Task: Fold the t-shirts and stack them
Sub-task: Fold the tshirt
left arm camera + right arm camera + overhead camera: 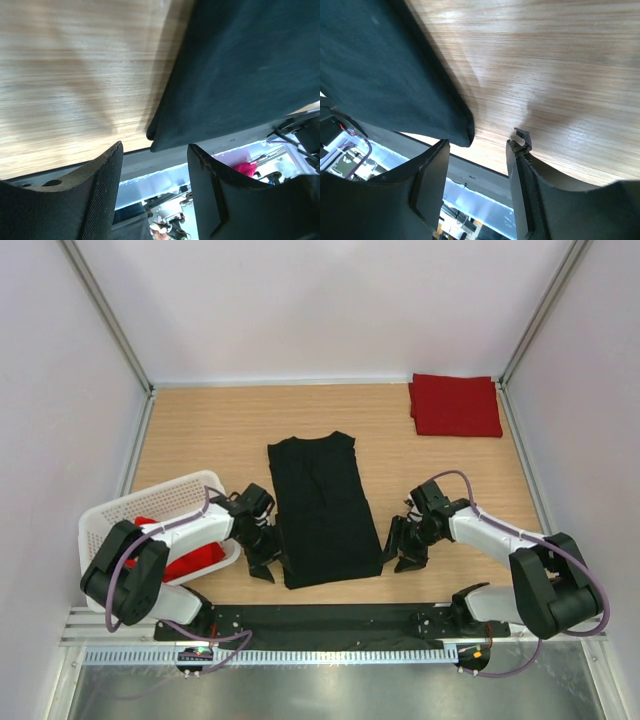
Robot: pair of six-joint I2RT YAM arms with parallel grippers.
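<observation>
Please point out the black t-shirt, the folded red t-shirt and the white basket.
black t-shirt (320, 510), top view, middle of the cloth.
folded red t-shirt (455, 405), top view, middle of its upper face.
white basket (160, 492), top view, its far lattice wall.

The wooden table carries 1 folded black t-shirt; beyond-right of it 1 folded red t-shirt, left 1 white basket.

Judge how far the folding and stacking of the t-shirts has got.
Done: one red t-shirt lies folded at the table's far right corner. In hand: the black t-shirt lies mid-table, folded into a narrow strip; the left fingers and right fingers stand open at its near corners, holding nothing. Left: fold it shorter, stack it, then do the red cloth in the white basket.
</observation>
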